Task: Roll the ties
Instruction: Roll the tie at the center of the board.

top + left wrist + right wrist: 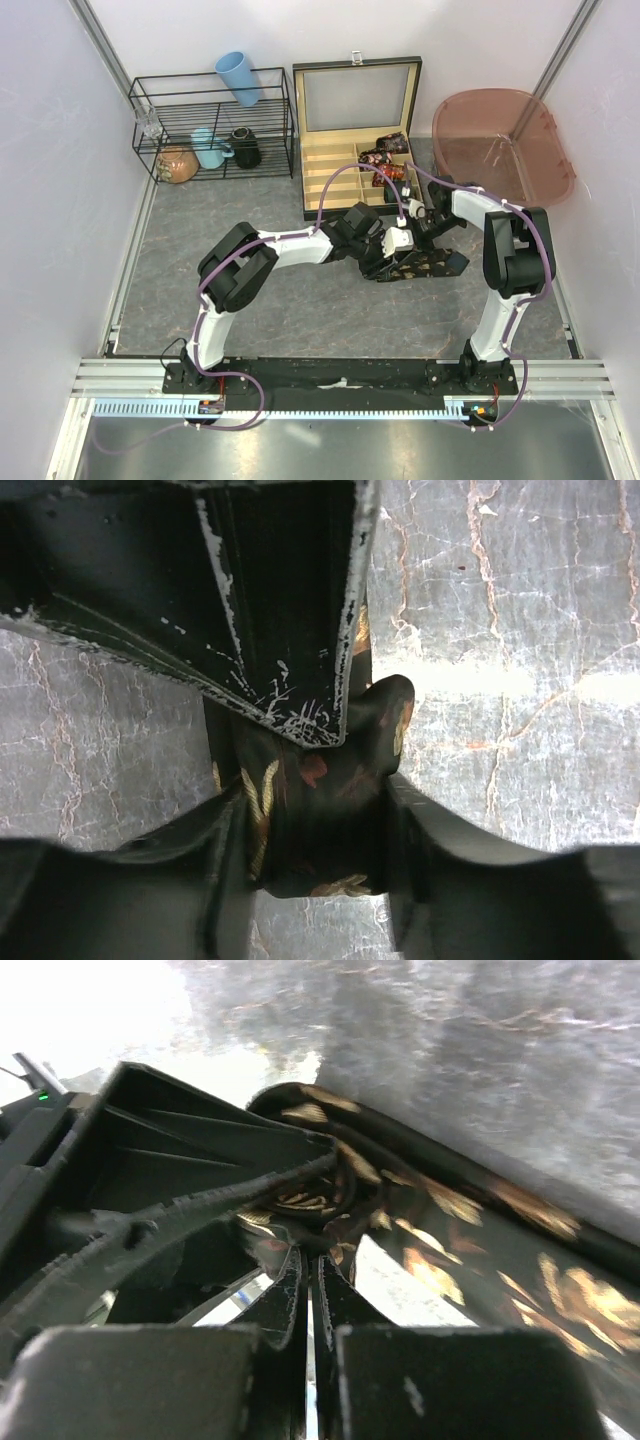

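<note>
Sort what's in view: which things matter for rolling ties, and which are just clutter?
Job: loose tie; rolled ties; compartment box holding them.
Clutter: wire rack; blue cup; teal mug; black mug; pink tub.

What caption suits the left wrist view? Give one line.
Left gripper clamps a bunched dark tie with tan leaf prints over the marbled tabletop.

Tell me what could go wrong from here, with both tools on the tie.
The tie is bunched, not flat, in the left tool, so the coil may come out lopsided. The right tool pinches at the coil's core, tight against the left one: they could knock together, or the coil may spring open if either lets go. The free end lies loose on the table and might twist.
</note>
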Robot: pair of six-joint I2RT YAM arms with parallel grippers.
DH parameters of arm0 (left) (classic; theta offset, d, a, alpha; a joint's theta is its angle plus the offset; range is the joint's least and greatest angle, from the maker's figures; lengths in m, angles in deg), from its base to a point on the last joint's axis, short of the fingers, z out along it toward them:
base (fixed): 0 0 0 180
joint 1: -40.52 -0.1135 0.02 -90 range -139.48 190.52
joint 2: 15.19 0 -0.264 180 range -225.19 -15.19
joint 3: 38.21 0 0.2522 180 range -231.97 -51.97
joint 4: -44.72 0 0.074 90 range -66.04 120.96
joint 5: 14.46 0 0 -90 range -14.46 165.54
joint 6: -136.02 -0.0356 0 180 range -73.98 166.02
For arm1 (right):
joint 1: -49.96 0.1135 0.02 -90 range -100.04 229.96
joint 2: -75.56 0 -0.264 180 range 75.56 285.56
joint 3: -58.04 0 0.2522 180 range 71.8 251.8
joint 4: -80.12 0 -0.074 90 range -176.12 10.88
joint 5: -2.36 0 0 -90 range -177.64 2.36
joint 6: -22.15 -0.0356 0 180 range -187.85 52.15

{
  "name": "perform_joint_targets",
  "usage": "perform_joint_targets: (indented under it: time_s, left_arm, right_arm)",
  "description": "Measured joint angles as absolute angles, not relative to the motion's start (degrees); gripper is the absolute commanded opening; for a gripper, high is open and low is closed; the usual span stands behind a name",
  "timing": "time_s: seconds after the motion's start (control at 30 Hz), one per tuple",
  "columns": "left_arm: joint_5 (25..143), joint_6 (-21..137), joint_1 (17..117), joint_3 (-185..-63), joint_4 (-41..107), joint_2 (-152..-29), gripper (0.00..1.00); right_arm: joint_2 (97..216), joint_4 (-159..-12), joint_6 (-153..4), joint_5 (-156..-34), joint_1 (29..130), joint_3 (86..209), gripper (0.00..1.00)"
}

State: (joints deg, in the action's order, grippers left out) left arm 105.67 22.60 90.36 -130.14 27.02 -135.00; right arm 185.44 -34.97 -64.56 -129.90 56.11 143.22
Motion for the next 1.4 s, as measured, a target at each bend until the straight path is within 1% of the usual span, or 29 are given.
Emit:
perform_joint_targets:
  time_s: [0.1,0.4,0.47,0.5,0.53,0.6,0.63,0.7,0.73,0.77,0.8,0.83,0.9,0.93,1.1,1.33,1.4]
  left_arm:
    - [105.62,23.3,90.36,-130.14,27.26,-135.32,0.63]
    - [105.69,25.66,90.36,-131.41,28.87,-136.87,0.63]
    - [105.71,26.45,90.36,-132.35,28.98,-137.64,0.6]
    - [105.69,26.97,90.36,-132.94,28.92,-137.97,0.57]
    - [105.64,27.41,90.38,-133.63,28.92,-138.4,0.47]
    - [105.43,28.5,90.43,-135.12,28.83,-139.41,0.35]
    - [105.1,29.01,90.43,-135.8,28.59,-139.91,0.24]
    - [104.95,29.75,90.43,-136.43,28.09,-140.18,0.16]
    - [104.73,29.95,90.43,-136.45,28.07,-140.18,0.11]
    - [104.55,29.97,90.43,-136.45,28.13,-140.18,0.09]
    - [104.14,29.9,90.49,-136.37,28.46,-140.18,0.08]
    - [103.94,29.86,90.49,-136.06,29.14,-140.15,0.06]
    - [103.94,29.47,90.49,-134.73,31.13,-139.8,0.04]
    - [103.94,29.14,90.49,-134.05,31.72,-139.48,0.03]
    - [104.01,27.74,90.47,-131.58,32.55,-137.99,0.02]
    - [103.81,27.5,90.47,-131.51,32.66,-137.84,0.02]
    - [103.35,27.65,90.49,-131.49,32.55,-137.68,0.02]
  right_arm:
    - [185.44,-35.49,-64.56,-127.89,56.24,143.18,0.0]
    - [185.44,-38.16,-65.65,-121.92,56.17,142.63,0.0]
    - [185.44,-38.62,-66.46,-121.11,56.17,142.46,0.0]
    - [185.46,-38.99,-67.01,-120.72,56.09,142.3,0.0]
    - [185.46,-39.27,-67.29,-120.44,56.06,142.22,0.0]
    - [185.46,-40.04,-67.82,-119.98,55.93,142.04,0.0]
    - [185.49,-40.24,-67.95,-119.8,55.89,142.02,0.0]
    - [185.51,-40.21,-68.06,-119.76,55.58,142.13,0.01]
    - [185.55,-40.13,-68.06,-119.91,55.36,142.24,0.03]
    - [185.6,-39.71,-68.06,-120.17,54.84,142.52,0.06]
    - [185.73,-39.14,-67.99,-120.52,54.34,142.87,0.12]
    - [185.86,-38.57,-67.99,-121.09,53.77,143.22,0.16]
    - [186.01,-37.87,-68.06,-122.08,52.5,143.72,0.22]
    - [186.01,-37.53,-68.04,-122.21,51.78,144.16,0.22]
    - [185.99,-38.95,-68.63,-121.36,50.51,145.6,0.22]
    - [187.76,-40.15,-68.1,-114.43,52.61,144.88,0.21]
    - [188.02,-39.82,-67.99,-114.45,52.96,144.9,0.2]
